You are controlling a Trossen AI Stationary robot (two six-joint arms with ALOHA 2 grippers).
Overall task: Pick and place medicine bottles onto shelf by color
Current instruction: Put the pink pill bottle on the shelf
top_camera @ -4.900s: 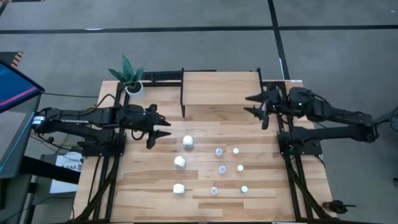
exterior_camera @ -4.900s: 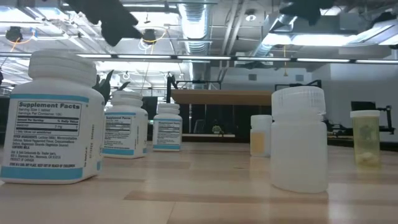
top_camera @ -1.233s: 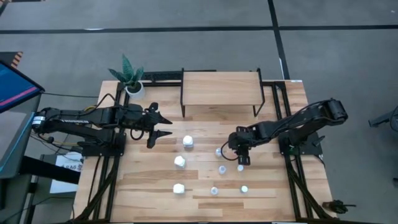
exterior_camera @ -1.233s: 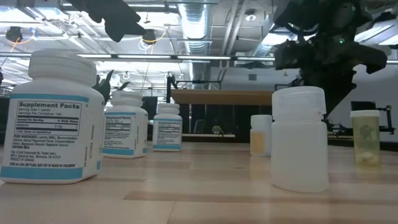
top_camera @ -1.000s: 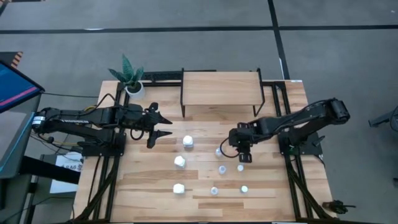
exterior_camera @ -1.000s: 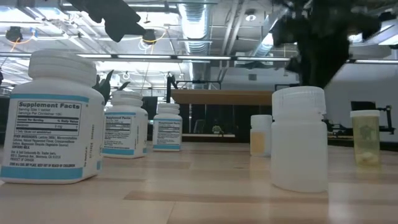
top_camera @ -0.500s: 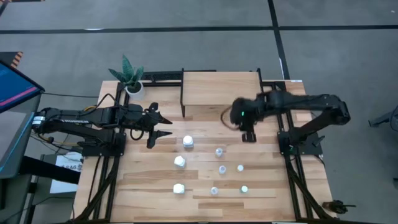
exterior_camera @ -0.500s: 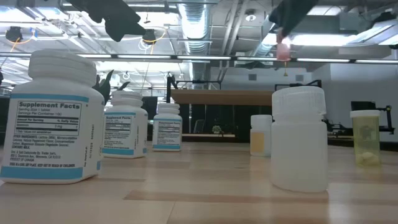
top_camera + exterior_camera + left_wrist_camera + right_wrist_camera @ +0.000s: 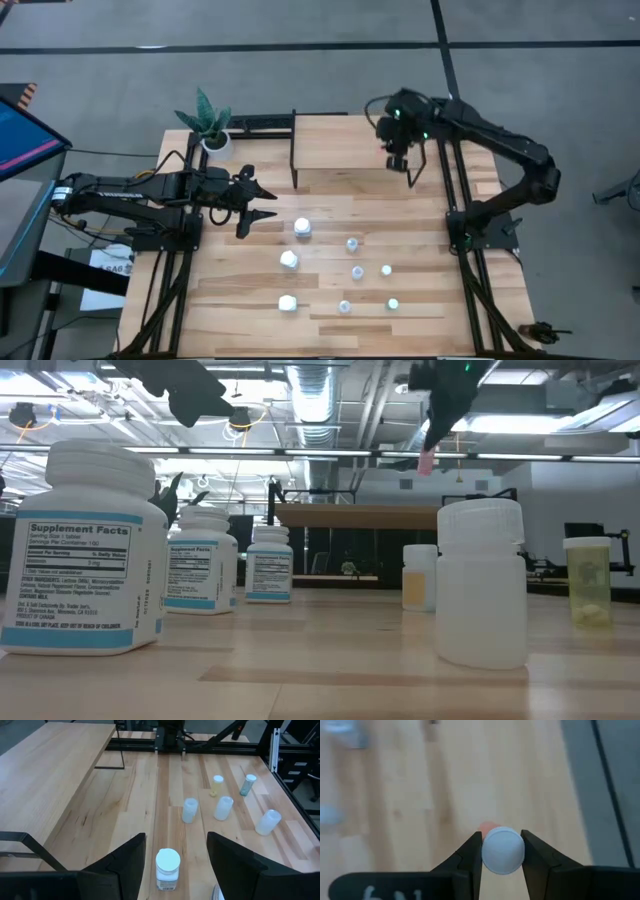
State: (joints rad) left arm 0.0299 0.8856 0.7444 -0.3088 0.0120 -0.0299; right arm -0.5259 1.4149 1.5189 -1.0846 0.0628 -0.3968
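Observation:
My right gripper [image 9: 398,160] hangs above the right end of the shelf [image 9: 340,140], shut on a tiny reddish medicine bottle [image 9: 502,851]. That bottle's round white end faces the right wrist view, and it shows pink in the low view [image 9: 427,462]. My left gripper [image 9: 262,203] waits open above the table's left part. On the tabletop stand three white bottles [image 9: 302,227], three translucent ones [image 9: 352,243] and two small ones [image 9: 386,269]. The nearest white bottle [image 9: 167,866] stands ahead of my left gripper's fingers. My right gripper pinches the tiny bottle between its two fingers, one on each side of the round body [image 9: 486,852]. The fingers come from above, slanting down. The bottle is lifted clear, above the shelf top, and its pink part [image 9: 427,462] pokes out below the fingertips.
A potted plant [image 9: 210,125] stands at the table's far left corner beside the shelf. The shelf's thin black legs [image 9: 294,150] reach down to the table. A screen [image 9: 20,140] stands off the left edge. Bare wood lies between the shelf and the bottles.
My right gripper has risen from among the small bottles and swung toward the table's far edge, carrying the reddish bottle. The bottle is lifted clear of the table and now hangs over the shelf's right end. The other bottles have kept their places.

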